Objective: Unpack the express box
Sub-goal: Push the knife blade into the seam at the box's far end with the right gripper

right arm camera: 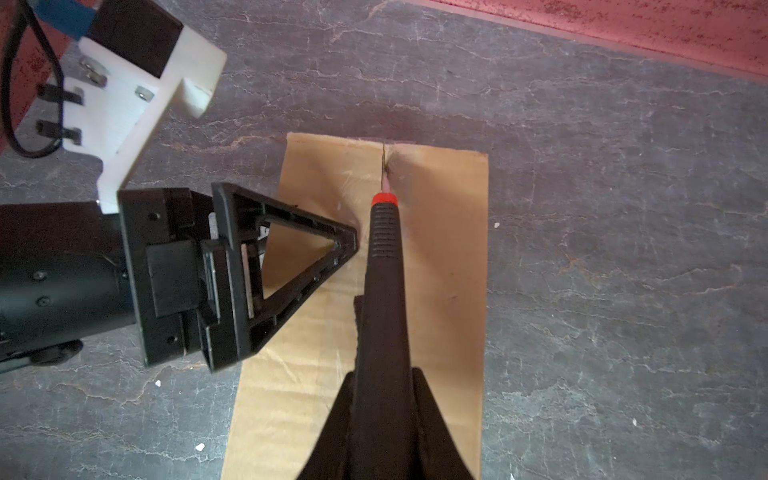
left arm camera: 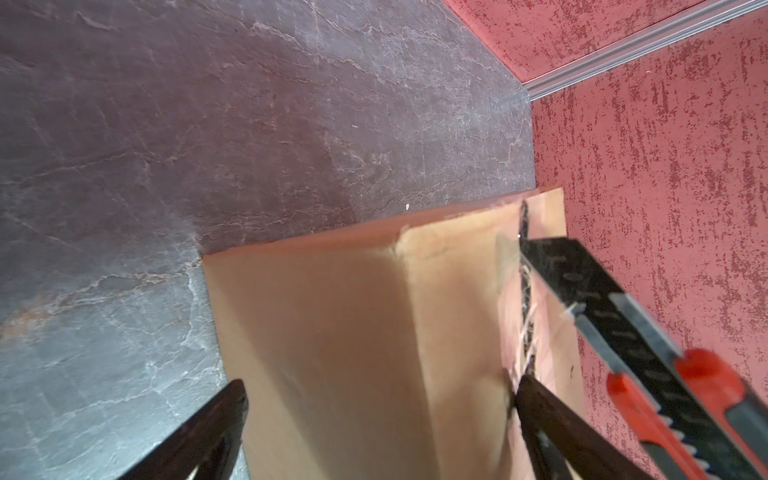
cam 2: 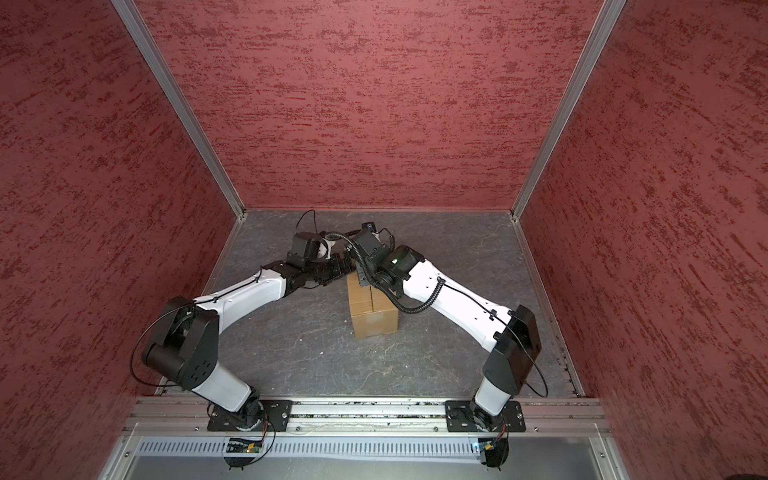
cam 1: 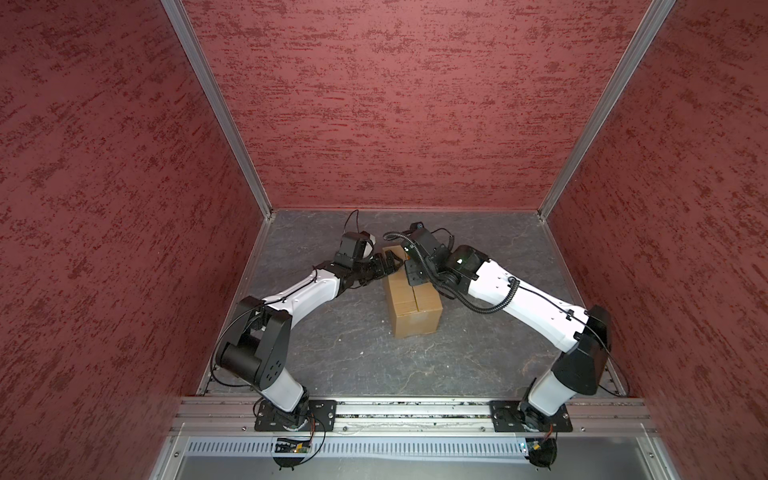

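Observation:
The express box (cam 1: 415, 309), a plain brown carton, lies lengthwise on the grey floor in both top views (cam 2: 374, 318). My left gripper (left arm camera: 380, 395) is open and straddles the box's far left top edge: one of its fingers (left arm camera: 226, 411) is beside the side wall, the other on the top flap by the seam. My right gripper (right arm camera: 382, 399) is shut on a black utility knife (right arm camera: 384, 257) with a red tip. The blade (left arm camera: 540, 257) sits in the centre seam (right arm camera: 383, 160) near the far end. Along the seam the cut edge is frayed.
Red textured walls (cam 1: 415, 104) with aluminium corner posts enclose the floor on three sides, the back wall close behind the box. Both arm bases sit on the front rail (cam 1: 415, 411). Small white crumbs (right arm camera: 496, 225) dot the floor.

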Controlling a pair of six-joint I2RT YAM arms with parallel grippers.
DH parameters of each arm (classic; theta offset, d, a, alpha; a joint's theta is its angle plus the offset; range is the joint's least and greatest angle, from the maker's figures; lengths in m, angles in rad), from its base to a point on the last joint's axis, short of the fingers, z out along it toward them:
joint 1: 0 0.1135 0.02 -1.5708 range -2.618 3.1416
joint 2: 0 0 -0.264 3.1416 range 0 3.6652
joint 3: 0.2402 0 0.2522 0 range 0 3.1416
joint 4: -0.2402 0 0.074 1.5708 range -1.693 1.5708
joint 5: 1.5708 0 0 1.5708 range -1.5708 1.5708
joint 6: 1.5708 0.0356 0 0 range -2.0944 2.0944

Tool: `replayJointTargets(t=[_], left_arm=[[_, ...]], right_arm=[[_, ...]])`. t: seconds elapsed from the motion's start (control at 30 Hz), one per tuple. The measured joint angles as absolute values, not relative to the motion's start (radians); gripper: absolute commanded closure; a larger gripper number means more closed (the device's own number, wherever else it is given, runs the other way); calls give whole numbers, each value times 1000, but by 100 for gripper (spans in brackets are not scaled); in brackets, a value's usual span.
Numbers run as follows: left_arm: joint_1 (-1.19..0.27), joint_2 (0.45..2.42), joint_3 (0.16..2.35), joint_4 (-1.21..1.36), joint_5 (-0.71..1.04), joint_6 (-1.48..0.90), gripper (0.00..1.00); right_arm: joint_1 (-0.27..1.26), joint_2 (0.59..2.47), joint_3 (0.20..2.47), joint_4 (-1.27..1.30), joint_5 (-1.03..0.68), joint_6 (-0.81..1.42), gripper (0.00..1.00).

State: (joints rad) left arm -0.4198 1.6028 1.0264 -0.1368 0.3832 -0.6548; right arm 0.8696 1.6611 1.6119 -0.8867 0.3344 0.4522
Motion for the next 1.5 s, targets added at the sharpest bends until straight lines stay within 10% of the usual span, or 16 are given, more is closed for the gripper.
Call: replayJointTargets(t=[1.5], left_arm=[[-444, 1617, 1026, -102, 338, -684, 0]], right_arm=[[971, 1565, 1543, -999, 336, 591, 100]])
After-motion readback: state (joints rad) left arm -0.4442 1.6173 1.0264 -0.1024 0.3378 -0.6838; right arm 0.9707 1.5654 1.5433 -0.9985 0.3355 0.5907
